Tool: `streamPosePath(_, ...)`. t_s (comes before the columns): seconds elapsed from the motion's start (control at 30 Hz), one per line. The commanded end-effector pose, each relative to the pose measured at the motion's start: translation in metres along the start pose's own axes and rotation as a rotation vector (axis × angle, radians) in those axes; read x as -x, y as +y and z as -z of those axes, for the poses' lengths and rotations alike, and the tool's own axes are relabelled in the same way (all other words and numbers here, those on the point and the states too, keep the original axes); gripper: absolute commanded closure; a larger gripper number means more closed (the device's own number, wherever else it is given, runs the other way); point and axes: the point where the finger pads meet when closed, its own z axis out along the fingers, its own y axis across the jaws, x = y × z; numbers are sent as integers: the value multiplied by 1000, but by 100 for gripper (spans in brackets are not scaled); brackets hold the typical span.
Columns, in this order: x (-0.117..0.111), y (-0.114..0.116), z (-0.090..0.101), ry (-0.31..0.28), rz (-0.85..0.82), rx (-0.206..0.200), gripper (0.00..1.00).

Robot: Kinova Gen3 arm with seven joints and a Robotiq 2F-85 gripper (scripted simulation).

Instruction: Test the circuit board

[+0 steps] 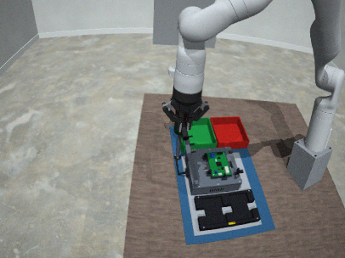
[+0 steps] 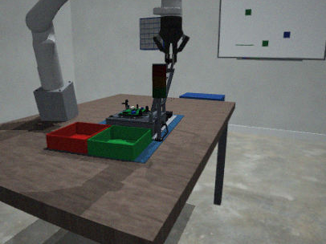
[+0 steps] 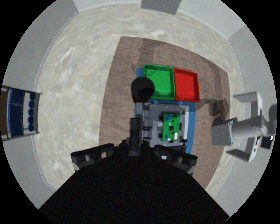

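Observation:
The green circuit board (image 1: 218, 164) (image 2: 132, 111) (image 3: 168, 127) lies flat, component side up, in the grey tester (image 1: 211, 186) (image 2: 120, 119). The tester's lid (image 1: 178, 161) (image 2: 167, 87) (image 3: 134, 125) stands open and nearly upright at the tester's edge away from the arm's base. My gripper (image 1: 183, 126) (image 2: 172, 58) (image 3: 134, 142) points down and is shut on the lid's top edge, high above the table. The signal light (image 2: 159, 81) (image 3: 143, 88) stands beside the lid and shows dark, unlit. The black tray (image 1: 227, 210) holds no board.
The green bin (image 1: 202, 133) (image 2: 120, 143) (image 3: 158, 80) and the red bin (image 1: 229, 132) (image 2: 67, 135) (image 3: 185, 85) stand side by side behind the tester on the blue mat (image 1: 260, 195). The arm's base (image 1: 308, 164) (image 2: 55, 101) stands at the table's right side.

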Motion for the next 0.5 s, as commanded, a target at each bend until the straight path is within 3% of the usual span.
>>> streamPosePath(0.0,0,0,1,0,0,-1,100)
streamPosePath(0.47,0,5,2,0,0,-1,100)
